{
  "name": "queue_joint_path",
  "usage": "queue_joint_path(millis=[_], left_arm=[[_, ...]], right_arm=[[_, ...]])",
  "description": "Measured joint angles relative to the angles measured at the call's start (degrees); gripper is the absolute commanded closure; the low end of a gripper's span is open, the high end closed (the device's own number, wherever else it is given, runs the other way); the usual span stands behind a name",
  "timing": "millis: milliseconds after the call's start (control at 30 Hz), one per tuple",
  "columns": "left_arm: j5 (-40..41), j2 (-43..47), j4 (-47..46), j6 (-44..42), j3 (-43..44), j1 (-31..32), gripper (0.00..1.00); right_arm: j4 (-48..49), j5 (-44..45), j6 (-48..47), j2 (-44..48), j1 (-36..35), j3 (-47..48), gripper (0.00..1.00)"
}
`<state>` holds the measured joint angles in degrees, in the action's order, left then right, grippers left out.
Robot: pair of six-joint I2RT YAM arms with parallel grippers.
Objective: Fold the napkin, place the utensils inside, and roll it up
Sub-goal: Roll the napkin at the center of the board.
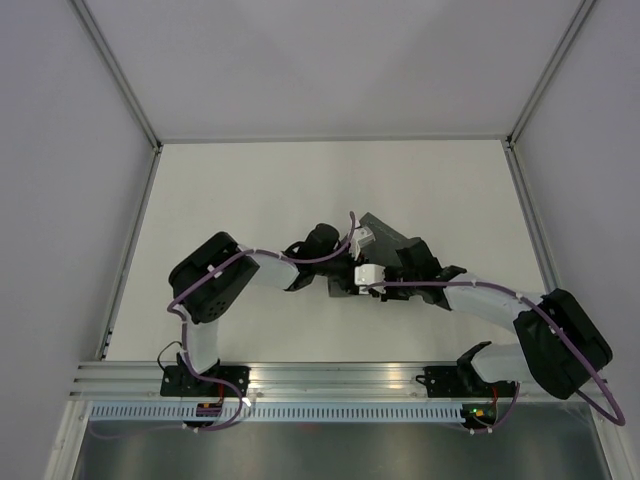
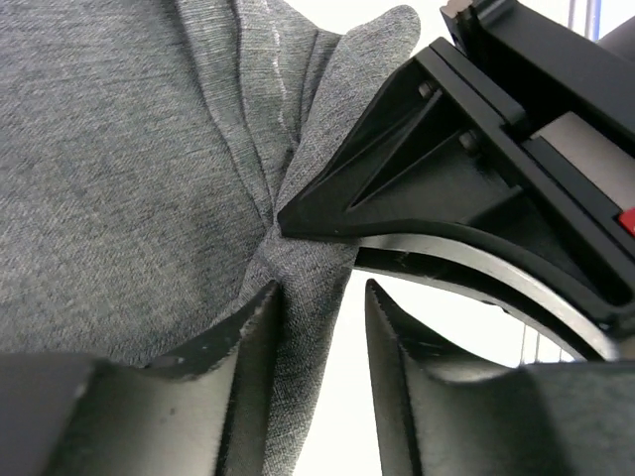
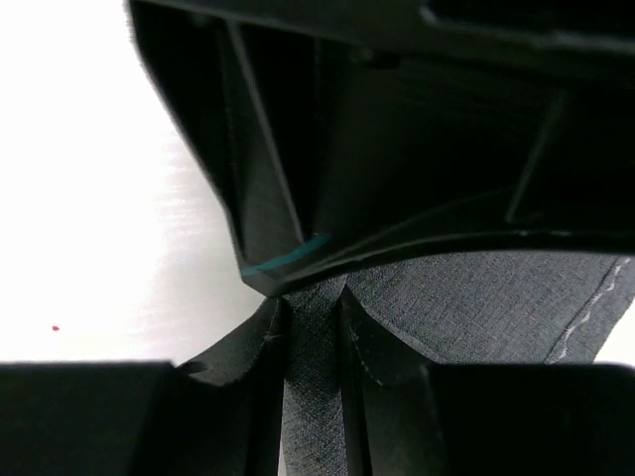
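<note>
The dark grey napkin [image 1: 388,236] is bunched up at the middle of the table, with both grippers meeting at it. My left gripper [image 2: 319,288] is open: a fold of napkin [image 2: 129,178] lies against its left finger, and a bright gap separates the fold from the right finger. My right gripper [image 3: 311,302] is shut on a strip of the napkin [image 3: 476,307] that fills the space between its fingers. Its black finger [image 2: 397,188] reaches in from the right in the left wrist view. From the top view, the left gripper [image 1: 350,258] and right gripper [image 1: 392,272] almost touch. The utensils are out of view.
The white table [image 1: 250,190] is boxed in by pale walls with metal corner posts [image 1: 125,75]. An aluminium rail [image 1: 330,375] carrying both arm bases runs along the near edge.
</note>
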<state>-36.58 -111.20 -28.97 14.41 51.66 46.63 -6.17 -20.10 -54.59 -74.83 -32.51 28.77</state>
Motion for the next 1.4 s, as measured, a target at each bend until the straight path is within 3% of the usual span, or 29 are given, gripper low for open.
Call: queue_joint_path(millis=[133, 333, 533, 700, 833, 1033, 1367, 1400], left_arm=[[4.59, 5.03, 1.49, 1.25, -3.80, 0.00, 0.49], [18.91, 14.97, 2.84, 2.89, -10.34, 0.00, 0.47], [32.52, 26.58, -4.79, 3.30, -20.13, 0.35, 0.46], [45.11, 32.09, -10.10, -2.47, -25.62, 8.09, 0.46], [53.24, 32.17, -11.93, -11.82, -25.53, 16.98, 0.46], [61.70, 28.28, -11.72, -27.45, -22.47, 23.96, 0.42], [64.70, 10.71, -9.99, -47.28, -15.52, 30.38, 0.33], [64.67, 9.81, -10.12, -48.52, -15.41, 30.32, 0.28]], right_arm=[[-3.15, -2.36, 0.39, -2.51, 0.13, 3.15, 0.92], [-7.52, -6.99, 0.35, -6.32, 1.81, 7.41, 0.94], [-13.66, -11.28, 0.09, -10.95, 4.35, 12.76, 0.94], [-21.22, -15.37, -1.16, -17.07, 6.69, 19.54, 0.94], [-28.17, -19.34, -2.12, -23.04, 8.90, 25.70, 0.94], [-34.51, -22.01, -3.19, -28.04, 10.34, 30.93, 0.94], [-43.06, -24.57, -5.14, -34.71, 11.67, 37.81, 0.94], [-43.47, -24.76, -5.29, -35.01, 11.78, 38.12, 0.93]])
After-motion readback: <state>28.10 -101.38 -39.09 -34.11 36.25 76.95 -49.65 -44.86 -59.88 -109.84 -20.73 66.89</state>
